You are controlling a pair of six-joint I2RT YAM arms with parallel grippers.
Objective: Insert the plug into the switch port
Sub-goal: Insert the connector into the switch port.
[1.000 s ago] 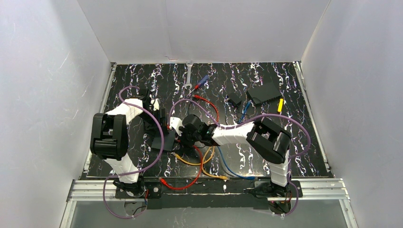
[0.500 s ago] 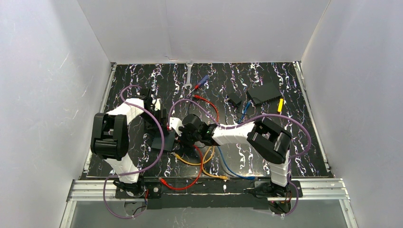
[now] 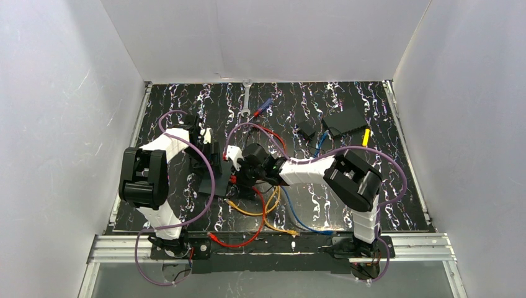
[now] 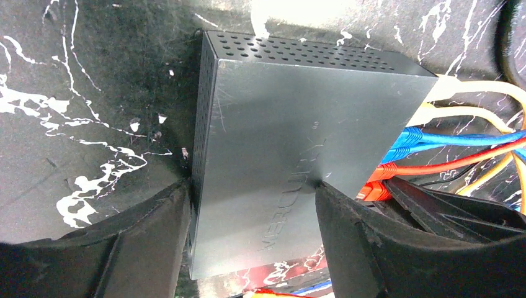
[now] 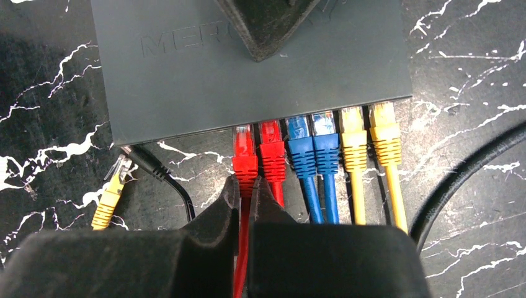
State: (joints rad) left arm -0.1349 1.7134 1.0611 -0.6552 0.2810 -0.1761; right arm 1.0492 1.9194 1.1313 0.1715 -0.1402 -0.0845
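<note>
switch (image 4: 291, 149): we see it flat on the table, one left gripper (image 4: 248, 233) finger at its edge, the other on its top.
right gripper (image 5: 248, 189): fingers pressed onto a red cable (image 5: 240, 248) behind its not yet fully seated plug (image 5: 245, 155).

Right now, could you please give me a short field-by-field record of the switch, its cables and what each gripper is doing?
switch: flat black box lying on the marbled black table
ports filled: one red plug, two blue plugs, two yellow plugs seated in a row along one edge; the leftmost red plug not yet fully in
loose plug: yellow plug lying on the table beside the switch, not inserted
left gripper: one finger at the switch's edge, the other on its top, bracing it
right gripper: shut on the leftmost red cable just behind its plug
</note>
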